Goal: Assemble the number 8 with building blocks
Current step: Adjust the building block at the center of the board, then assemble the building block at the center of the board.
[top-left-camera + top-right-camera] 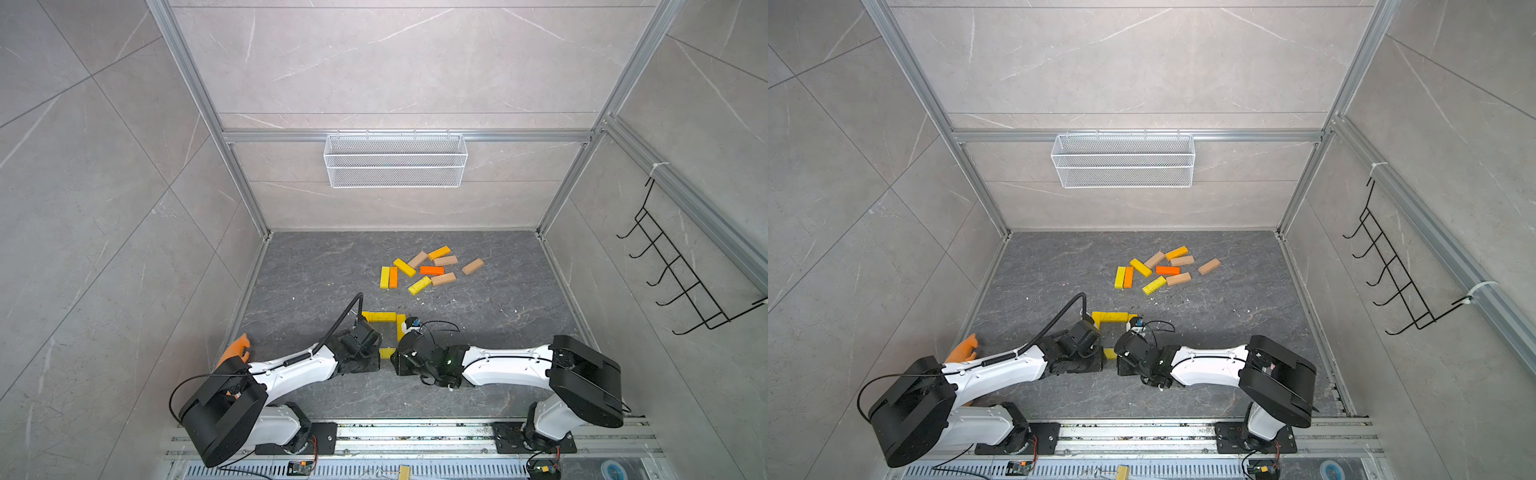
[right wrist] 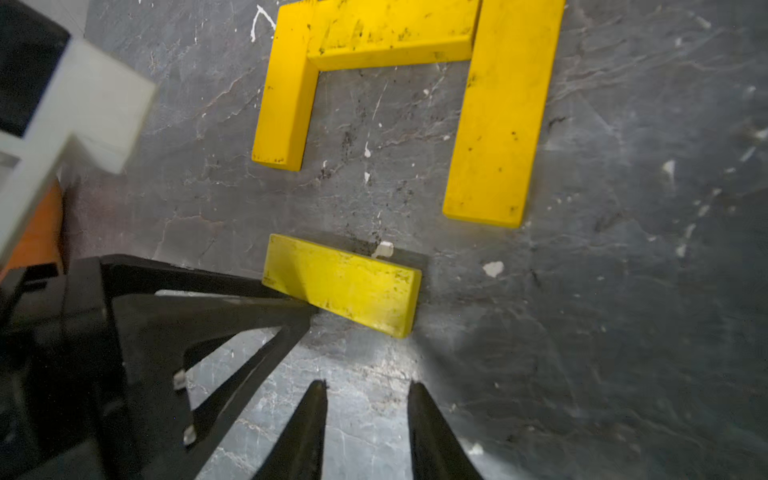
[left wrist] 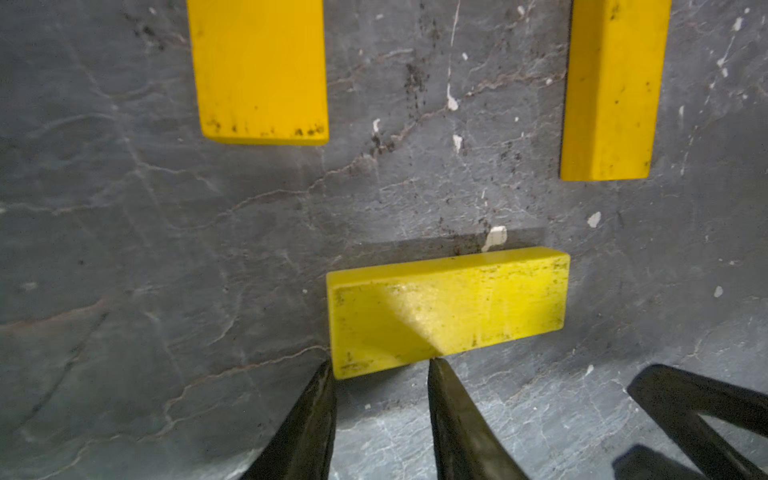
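Squaring, apparently, the fourth yellow block (image 3: 449, 307) across the open end of the three-block arch (image 2: 498, 124), left claw (image 3: 382, 365) narrowly apart at its edge, right claw (image 2: 368, 386) apart, empty; lower loop outstanding, loose blocks (image 1: 432, 270) beyond the arch.

This is looking like a robotics lab test cell. An aluminium frame (image 1: 274, 136) is boxing in the space and holding grey tile-look panels (image 1: 104, 187) as walls. A left arm (image 1: 291, 365) and a right arm (image 1: 507, 363) are standing bolted to a slotted rail (image 1: 415, 434) at the front, with a bare circuit board (image 1: 300, 467) and loose wires lying along it. A wire basket (image 1: 395, 166) is hanging on the back wall, a black hook rack (image 1: 681, 266) on the side wall. A dark stone-look floor (image 1: 324, 266) is serving as the worktop.
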{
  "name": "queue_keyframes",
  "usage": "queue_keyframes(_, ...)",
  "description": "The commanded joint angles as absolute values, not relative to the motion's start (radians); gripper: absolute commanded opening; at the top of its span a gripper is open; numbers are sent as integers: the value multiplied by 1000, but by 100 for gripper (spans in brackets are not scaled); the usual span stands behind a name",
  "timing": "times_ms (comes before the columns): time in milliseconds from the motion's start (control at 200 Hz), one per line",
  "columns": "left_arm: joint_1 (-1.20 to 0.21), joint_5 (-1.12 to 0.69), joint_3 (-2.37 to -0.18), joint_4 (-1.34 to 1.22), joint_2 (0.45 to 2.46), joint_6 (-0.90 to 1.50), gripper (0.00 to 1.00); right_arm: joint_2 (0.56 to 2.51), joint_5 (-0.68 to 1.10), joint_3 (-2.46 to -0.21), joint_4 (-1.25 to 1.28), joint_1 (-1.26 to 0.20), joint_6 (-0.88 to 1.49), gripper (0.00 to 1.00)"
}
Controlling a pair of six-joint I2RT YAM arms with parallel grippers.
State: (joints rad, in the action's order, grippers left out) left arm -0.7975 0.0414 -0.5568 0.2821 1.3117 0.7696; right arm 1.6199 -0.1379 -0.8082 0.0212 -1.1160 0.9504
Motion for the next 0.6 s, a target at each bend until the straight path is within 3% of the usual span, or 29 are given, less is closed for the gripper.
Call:
queue_keyframes(0, -793, 23, -546, 253, 1315, 747, 40, 1651, -115, -821, 48, -1099, 970, 35)
queue_keyframes(594, -794, 37, -548, 241, 1356, 767, 40, 1762, -61, -875, 86, -1039, 956, 25)
